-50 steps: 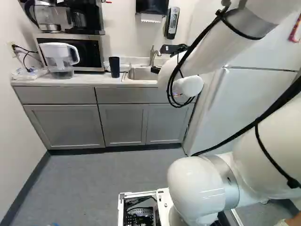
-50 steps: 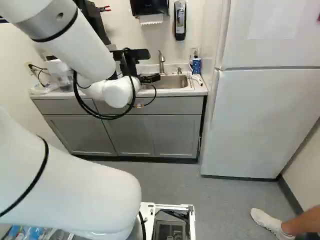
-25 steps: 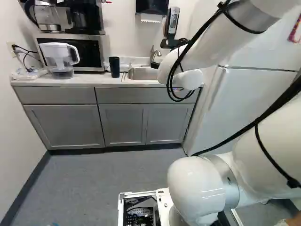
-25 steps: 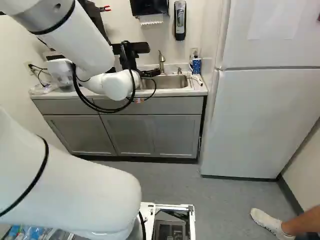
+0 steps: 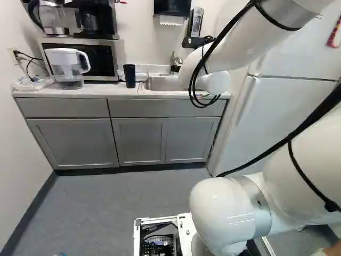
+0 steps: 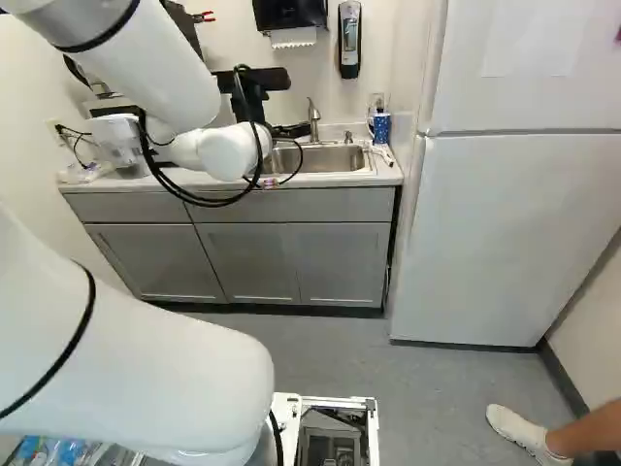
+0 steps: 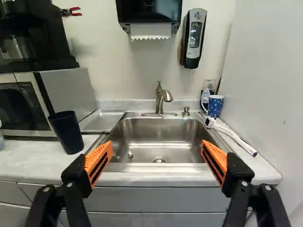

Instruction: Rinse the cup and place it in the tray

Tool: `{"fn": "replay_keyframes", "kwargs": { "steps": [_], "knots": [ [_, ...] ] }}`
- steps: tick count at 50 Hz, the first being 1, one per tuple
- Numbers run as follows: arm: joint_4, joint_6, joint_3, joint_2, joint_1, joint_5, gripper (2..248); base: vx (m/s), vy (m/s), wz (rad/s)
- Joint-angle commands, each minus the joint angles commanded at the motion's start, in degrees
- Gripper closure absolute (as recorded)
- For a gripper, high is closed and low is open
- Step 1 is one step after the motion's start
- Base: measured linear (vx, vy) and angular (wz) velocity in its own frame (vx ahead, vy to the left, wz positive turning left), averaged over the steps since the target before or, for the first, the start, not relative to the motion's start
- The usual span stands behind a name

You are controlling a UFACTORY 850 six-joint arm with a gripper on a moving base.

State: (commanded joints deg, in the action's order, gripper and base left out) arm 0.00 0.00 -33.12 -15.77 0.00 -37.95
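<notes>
In the right base view my gripper [image 6: 291,131] is at the sink, partly hidden by the wrist. The wrist view shows the gripper [image 7: 157,163] open, its orange pads wide apart with nothing between them and the steel sink [image 7: 158,142] ahead. A dark blue cup [image 7: 67,132] stands upright on the counter beside the sink, outside the fingers; the left base view shows this cup [image 5: 129,76] near the microwave. Between cup and sink lies a shallow metal tray [image 7: 102,124]. A blue dotted cup [image 7: 215,107] stands across the sink.
The faucet [image 7: 162,99] rises behind the sink. A white-handled brush [image 7: 236,138] lies by the dotted cup. The microwave [image 5: 101,58] and water pitcher [image 5: 66,66] share the counter. A fridge [image 6: 505,233] borders it, and a towel dispenser [image 7: 149,16] hangs above.
My arm's wrist and gripper have risen over the last second, relative to the sink. The base has not moved, and the dark cup stands where it was.
</notes>
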Motion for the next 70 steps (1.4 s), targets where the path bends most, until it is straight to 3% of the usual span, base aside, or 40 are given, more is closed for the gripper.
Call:
{"fn": "replay_keyframes", "kwargs": {
  "steps": [39, 70],
  "knots": [
    [0.0, 0.0, -5.71, 1.15, 0.0, 0.44, 3, 0.0, 0.0, 0.0],
    [0.0, 0.0, -10.45, 2.34, 0.0, 3.63, 3, 0.0, 0.0, 0.0]
  ]
}}
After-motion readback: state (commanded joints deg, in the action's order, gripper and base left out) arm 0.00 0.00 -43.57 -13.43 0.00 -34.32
